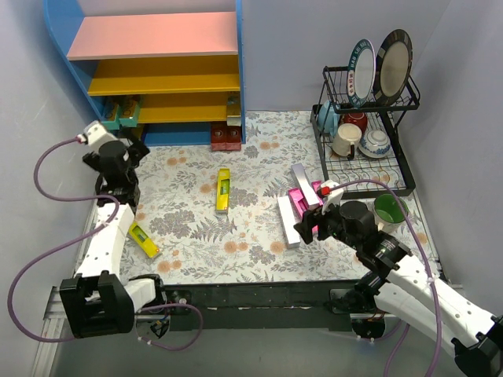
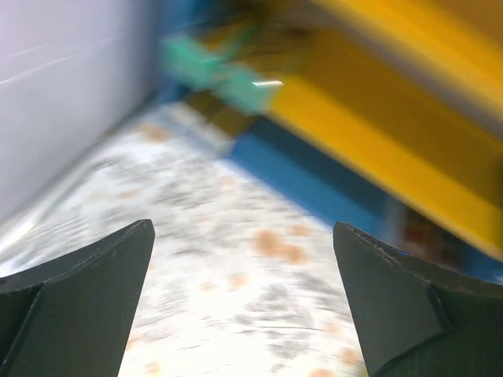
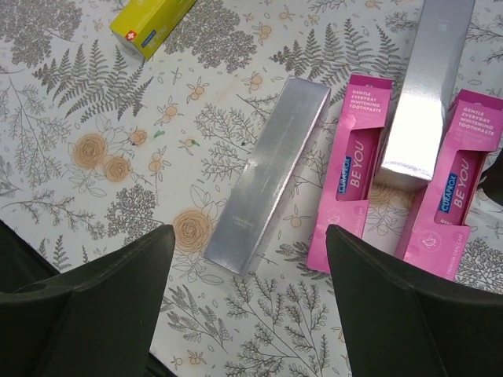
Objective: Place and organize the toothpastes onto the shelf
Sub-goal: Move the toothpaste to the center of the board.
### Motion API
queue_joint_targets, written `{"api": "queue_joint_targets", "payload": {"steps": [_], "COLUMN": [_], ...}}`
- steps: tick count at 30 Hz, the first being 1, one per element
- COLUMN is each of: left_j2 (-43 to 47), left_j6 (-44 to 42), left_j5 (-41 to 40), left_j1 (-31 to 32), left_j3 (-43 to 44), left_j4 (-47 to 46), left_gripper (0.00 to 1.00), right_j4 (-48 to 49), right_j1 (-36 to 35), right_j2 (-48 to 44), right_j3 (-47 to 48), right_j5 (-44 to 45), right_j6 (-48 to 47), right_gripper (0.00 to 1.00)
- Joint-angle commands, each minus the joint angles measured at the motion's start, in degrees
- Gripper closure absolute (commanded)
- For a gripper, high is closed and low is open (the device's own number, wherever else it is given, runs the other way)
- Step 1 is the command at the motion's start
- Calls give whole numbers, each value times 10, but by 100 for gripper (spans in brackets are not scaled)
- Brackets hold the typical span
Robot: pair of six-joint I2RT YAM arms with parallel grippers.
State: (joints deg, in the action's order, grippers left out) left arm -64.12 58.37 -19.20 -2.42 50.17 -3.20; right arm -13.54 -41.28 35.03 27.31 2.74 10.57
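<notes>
My left gripper [image 1: 135, 151] [image 2: 244, 228] sits at the far left of the table, just in front of the shelf [image 1: 153, 35]. Its wrist view is badly smeared, but the jaws plainly stand wide apart with nothing between them except the floral tablecloth [image 1: 189, 259]. Ahead of it I can make out teal boxes [image 1: 122, 114] [image 2: 216, 71] at the left end of the shelf's lower level, under a yellow board. Dark red boxes [image 1: 226, 135] sit at the bottom of the shelf at its right end. The rest of the toothpastes lie loose on the cloth. One yellow box [image 1: 222, 190] [image 3: 153, 22] is out in the middle of the table, and a second yellow box [image 1: 143, 239] lies nearer, close beside the left arm. My right gripper [image 1: 308, 222] [image 3: 250, 229] hangs over the cluster at right centre with its jaws open and gripping nothing. From the wrist camera its fingers stand either side of the near end of a silver box [image 1: 288, 221] [image 3: 271, 173] lying flat on the cloth. Just right of that box are two pink boxes [image 1: 302, 206] [image 3: 354, 165], side by side. A second silver box [image 1: 302, 181] [image 3: 424, 86] lies over the gap between them, resting on both. The fingers do not touch anything. Farther right stand the black dish rack [image 1: 365, 118] and a green cup [image 1: 389, 210].
</notes>
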Motion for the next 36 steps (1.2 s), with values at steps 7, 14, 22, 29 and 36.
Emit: {"api": "queue_joint_targets", "payload": {"steps": [7,14,22,29,36], "left_j2": [-34,-94,-172,-200,-148], "left_j6": [61,97,168,192,246], "left_j5": [-122,-141,-109,-29,118], "left_j1": [-191,-246,-293,-295,-281], "left_j3": [-69,-84,-82,-75,-114], "left_j4": [135,121,139,178,205], "left_gripper": [2,2,2,2,4], "right_j4": [24,27,35,33,49], "right_j1": [0,0,0,0,1], "right_j2": [38,54,64,55,51], "right_j3": [50,52,53,42,35], "right_j5": [-66,-84,-92,-89,-88], "right_j6": [-4,-4,-7,-12,-5], "right_gripper": [14,14,14,14,14]}}
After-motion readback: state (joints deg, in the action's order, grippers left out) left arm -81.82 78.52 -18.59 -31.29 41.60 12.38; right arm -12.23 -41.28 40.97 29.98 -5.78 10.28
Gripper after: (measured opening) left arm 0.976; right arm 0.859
